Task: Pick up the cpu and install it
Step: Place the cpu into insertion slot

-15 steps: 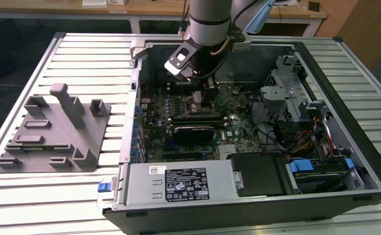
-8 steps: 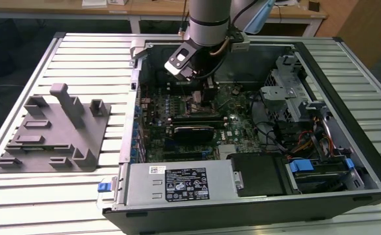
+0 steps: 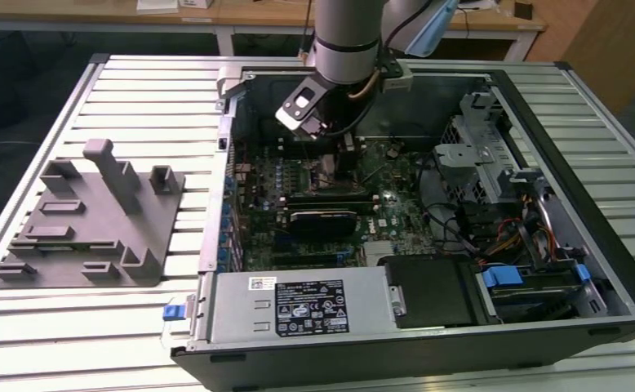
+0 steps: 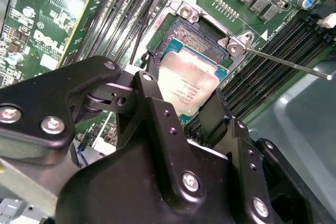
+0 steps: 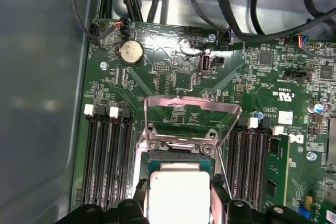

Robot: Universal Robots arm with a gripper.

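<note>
1. Install step in hand, I'd judge. The arm [image 3: 345, 41] reaches down into the open computer case [image 3: 623, 269], well apart from the grey fixture block [image 3: 89, 220] on the exterior view's left.
2. The gripper [image 4: 178, 95] has its jaws clamped on the cpu [image 4: 189, 85], a finger [image 4: 143, 80] at each opposite edge. Both wrist views read that way.
3. The cpu sits right over the socket [image 4: 197, 35], metal top up. A strip of dark socket bed shows past its far edge, so I'd call it not yet seated. Whether it touches or hangs just above, I cannot tell.
4. The load plate [image 5: 189, 101] stands flipped open and the thin lever [image 4: 289, 62] is swung out, so the way in looks free.
5. What this step calls for, in my judgement, is the cpu square to the socket and level, lowered with no sideways push. The memory slots [image 5: 105, 156] flank it closely on both sides.
6. Surface: a slatted metal tabletop [image 3: 132, 82] carries the case and the block. Room: wooden desks [image 3: 78, 12] behind, over a dark floor [image 3: 24, 90].
</note>
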